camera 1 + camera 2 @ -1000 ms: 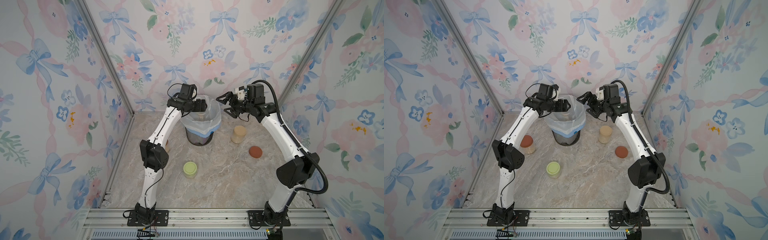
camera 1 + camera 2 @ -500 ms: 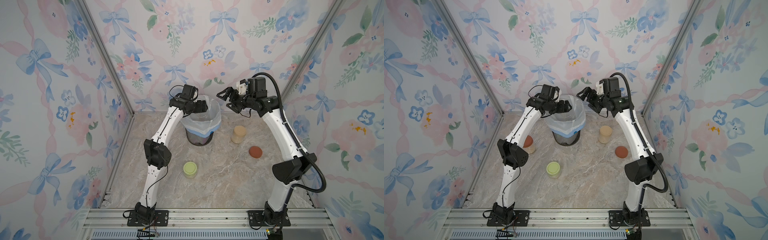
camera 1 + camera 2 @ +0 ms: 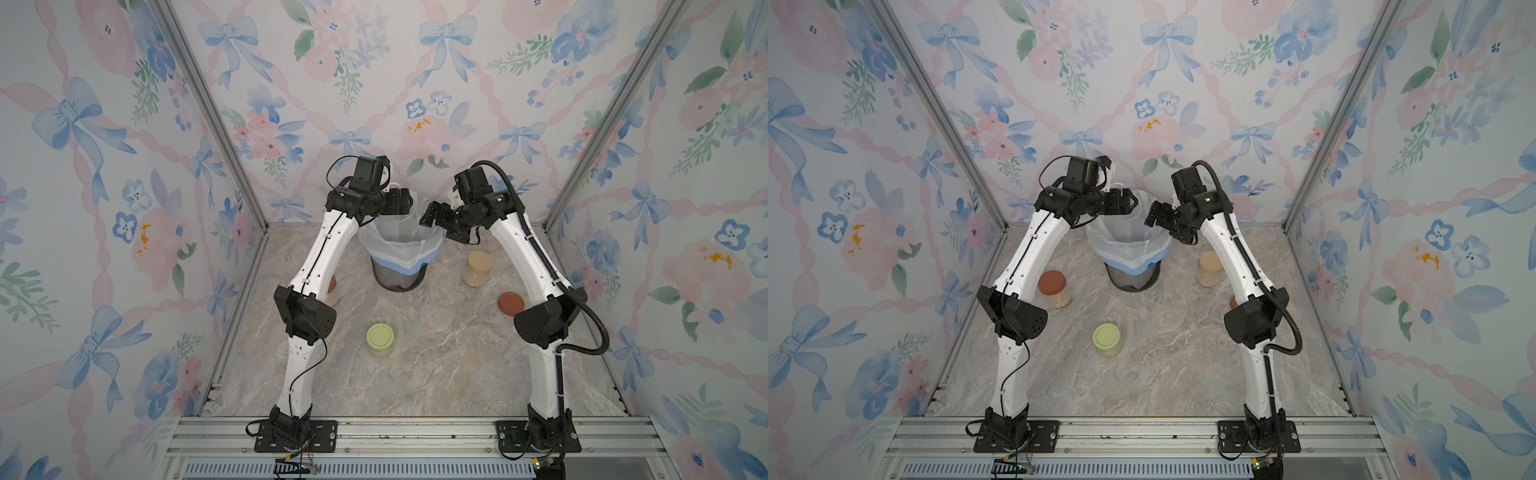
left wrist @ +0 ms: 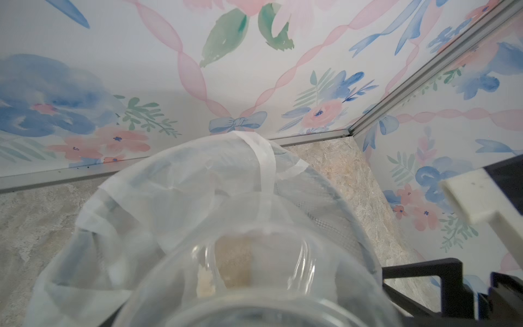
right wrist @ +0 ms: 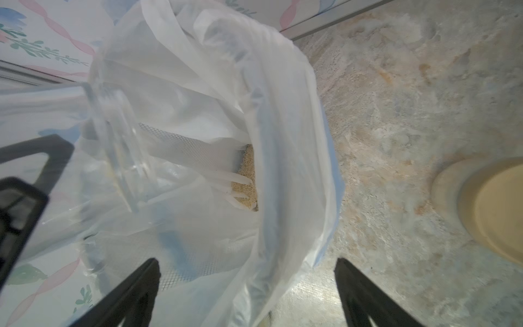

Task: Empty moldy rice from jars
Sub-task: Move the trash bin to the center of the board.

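Observation:
My left gripper (image 3: 400,203) (image 3: 1126,204) is shut on a clear, lidless jar (image 4: 254,286) (image 5: 113,136), tipped mouth-down over the lined bin (image 3: 400,266) (image 3: 1133,270). The jar looks nearly empty, with a small pale clump (image 4: 205,280) stuck to its inside. Tan moldy rice (image 5: 246,181) (image 4: 235,263) lies in the bottom of the liner. My right gripper (image 3: 436,220) (image 3: 1160,220) (image 5: 246,297) hangs open at the bin's right rim with nothing between its fingers.
Three lidded jars of rice stand on the marble floor: beige lid (image 3: 479,268) (image 3: 1209,268) (image 5: 492,209), green lid (image 3: 379,338) (image 3: 1107,338), and rust-red lid (image 3: 1054,286), partly behind the left arm (image 3: 332,289). A loose rust-red lid (image 3: 511,303) lies right. Walls close behind.
My right gripper has come down and in toward the bin's right rim, still open. The left gripper holds the tipped jar in much the same place.

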